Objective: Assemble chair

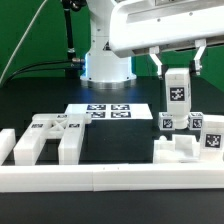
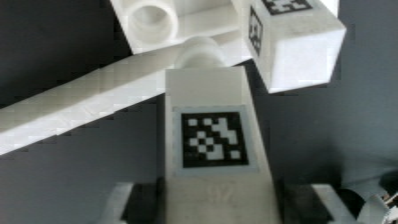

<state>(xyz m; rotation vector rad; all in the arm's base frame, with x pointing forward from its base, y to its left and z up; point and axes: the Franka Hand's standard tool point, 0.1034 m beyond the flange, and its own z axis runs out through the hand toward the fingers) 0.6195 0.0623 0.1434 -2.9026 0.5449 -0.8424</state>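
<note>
On the exterior view's right, over the far edge of a cluster of chair parts (image 1: 195,135), the gripper (image 1: 178,69) hangs at a slant around an upright post (image 1: 177,92) with a tag on its face; the jaws are partly closed, one finger on each side of the post, and hold it. The post's foot hangs in the air above the cluster. A long bar (image 2: 80,105) and a block with a round hole (image 2: 169,25) lie just beyond the post's end. More chair parts, a slotted panel (image 1: 45,135) among them, lie at the near left; the marker board (image 1: 108,110) lies between, farther back; the border wall (image 1: 110,180) runs along the near edge.

The step looks like lowering the post into the chair parts; to do it well, keep the jaws closed on the flat sides so it stays upright, then lower it straight down, clear of the neighbouring blocks.
</note>
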